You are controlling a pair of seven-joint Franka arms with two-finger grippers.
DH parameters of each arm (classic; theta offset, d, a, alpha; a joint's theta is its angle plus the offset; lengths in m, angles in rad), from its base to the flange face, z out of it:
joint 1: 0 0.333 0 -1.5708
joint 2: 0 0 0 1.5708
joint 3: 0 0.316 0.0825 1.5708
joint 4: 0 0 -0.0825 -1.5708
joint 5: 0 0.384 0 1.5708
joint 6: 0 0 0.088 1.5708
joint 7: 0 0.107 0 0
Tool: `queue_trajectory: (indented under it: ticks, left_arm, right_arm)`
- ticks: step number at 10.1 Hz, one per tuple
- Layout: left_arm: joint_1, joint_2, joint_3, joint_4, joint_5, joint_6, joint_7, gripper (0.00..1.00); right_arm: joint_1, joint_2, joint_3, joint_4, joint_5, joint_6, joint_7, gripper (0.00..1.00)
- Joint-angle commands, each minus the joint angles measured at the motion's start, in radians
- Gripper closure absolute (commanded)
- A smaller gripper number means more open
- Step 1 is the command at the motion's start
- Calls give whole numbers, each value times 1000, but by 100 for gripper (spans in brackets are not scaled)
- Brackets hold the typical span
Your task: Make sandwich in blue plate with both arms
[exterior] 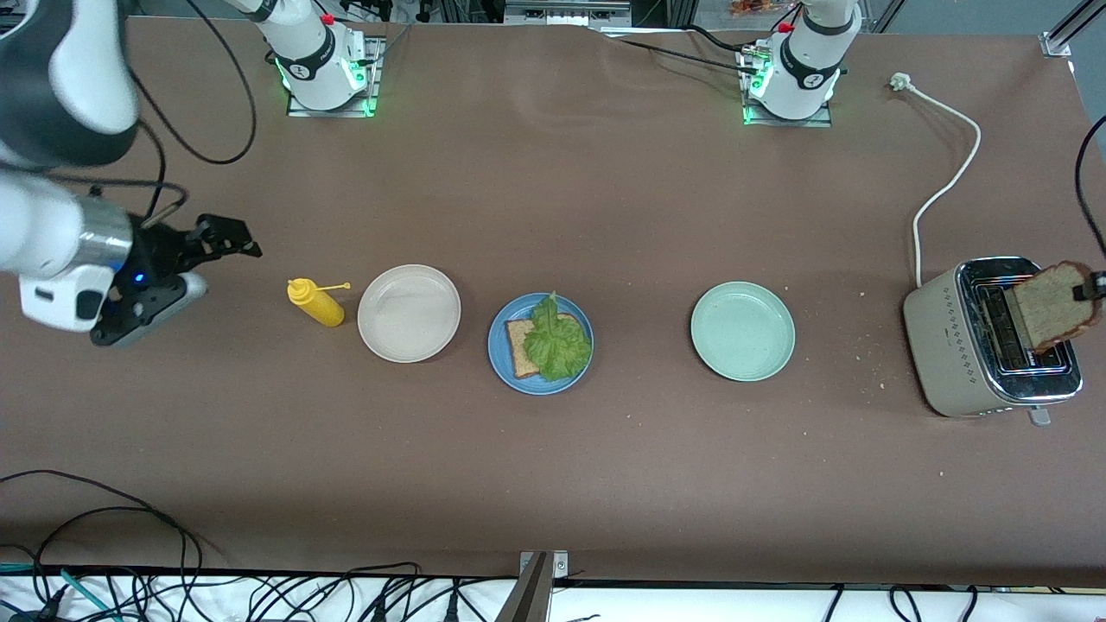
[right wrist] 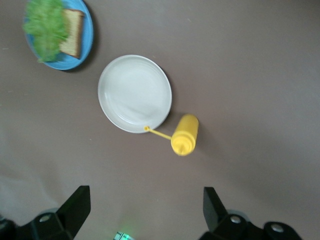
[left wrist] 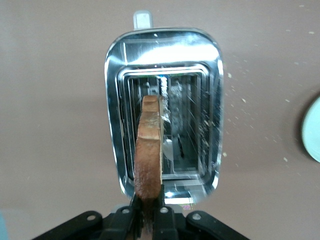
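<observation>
The blue plate (exterior: pixel 504 363) holds one brown bread slice (exterior: pixel 518 347) with a green lettuce leaf (exterior: pixel 559 341) lying on it. My left gripper (exterior: pixel 1090 288) is shut on a second bread slice (exterior: pixel 1052 304) and holds it upright just over the slot of the toaster (exterior: pixel 968 345). In the left wrist view the slice (left wrist: pixel 149 150) stands on edge between the fingers of the left gripper (left wrist: pixel 148 207), above the toaster (left wrist: pixel 114 100). My right gripper (exterior: pixel 235 240) is open and empty over the table at the right arm's end. Its wrist view shows the right gripper (right wrist: pixel 145 207), the plate (right wrist: pixel 87 40), lettuce (right wrist: pixel 45 22) and bread (right wrist: pixel 73 32).
A yellow squeeze bottle (exterior: pixel 316 303) and a beige plate (exterior: pixel 409 312) lie between the right gripper and the blue plate. A pale green plate (exterior: pixel 742 331) sits between the blue plate and the toaster. The toaster's white cable (exterior: pixel 946 181) runs toward the left arm's base. Crumbs lie around the toaster.
</observation>
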State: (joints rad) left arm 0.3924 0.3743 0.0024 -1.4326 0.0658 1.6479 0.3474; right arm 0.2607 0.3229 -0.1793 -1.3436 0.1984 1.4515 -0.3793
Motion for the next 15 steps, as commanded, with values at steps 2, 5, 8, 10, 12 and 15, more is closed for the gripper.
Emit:
queue_trajectory:
  ticks: [2, 5, 8, 10, 12, 15]
  left_arm:
    - [-3, -106, -21, 98, 9, -233, 27, 100]
    - [-4, -113, -38, 139, -27, -289, 30, 100]
    - [-7, -123, -76, 139, -29, -289, 30, 100]
    - [-7, -123, -155, 139, -29, -289, 18, 100]
    - [-38, -126, -214, 127, -49, -287, 9, 100]
    - [-167, -196, -209, -13, -182, -188, -198, 100]
  right_arm:
    - [-142, -298, 162, -383, -148, 240, 273, 0]
    - [-213, -378, 162, -411, -149, 247, 270, 0]
    - [-218, -377, 158, -292, -165, 59, 359, 0]
    - [-216, -374, 158, -269, -166, 10, 469, 0]
    - [-213, -363, 165, -269, -213, 53, 476, 0]
    - [-204, -352, 166, -269, -221, 78, 484, 0]
